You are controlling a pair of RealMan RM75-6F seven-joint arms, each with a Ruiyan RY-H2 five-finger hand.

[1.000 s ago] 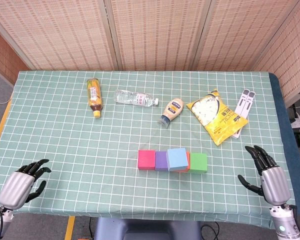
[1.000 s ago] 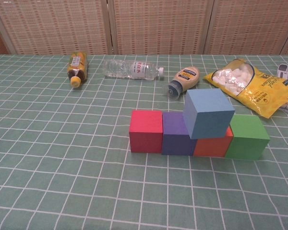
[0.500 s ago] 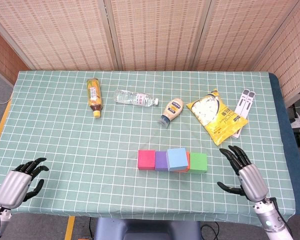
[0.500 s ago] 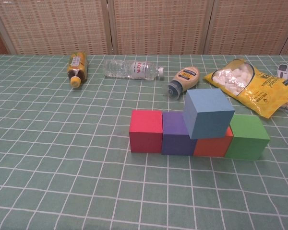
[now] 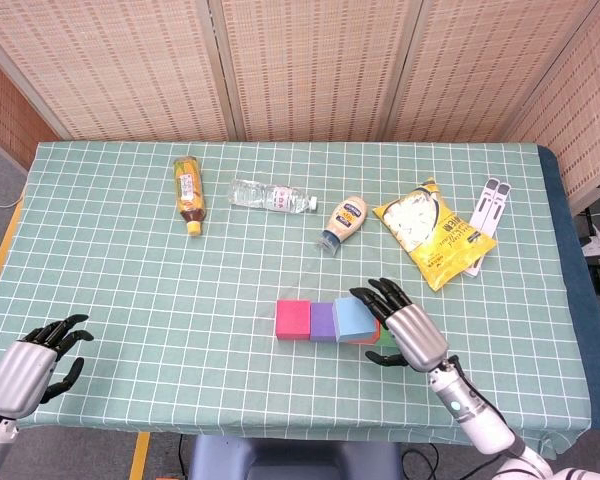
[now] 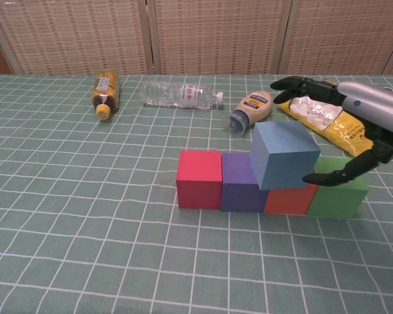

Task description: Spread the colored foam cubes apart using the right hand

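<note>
Across the far side of my checked tablecloth [image 5: 110, 260] I see a tea bottle [image 5: 188, 189] at 11 o'clock; a clear water bottle [image 5: 270, 196]; a mayonnaise bottle [image 5: 344, 219]; a yellow snack bag [image 5: 432, 232] at 2 o'clock.

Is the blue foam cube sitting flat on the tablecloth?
No, the blue foam cube rests on top of the purple cube and orange cube.

1. Five foam cubes are sitting mid-table: one pink cube [image 6: 199, 178], one purple cube [image 6: 242, 183], one blue cube [image 6: 283, 155], one orange-red cube [image 6: 289, 198], one green cube [image 6: 339, 194].
2. Three bottles are lying along the far side: one yellow-capped drink bottle [image 5: 188, 188], one clear water bottle [image 5: 270, 196], one squeeze sauce bottle [image 5: 343, 220].
3. One yellow snack bag [image 5: 434, 232] is lying at the right.
4. One white carded package [image 5: 486, 221] is lying partly under it.
5. Two robot hands are showing: left hand [image 5: 32, 362], right hand [image 5: 405, 326].
</note>
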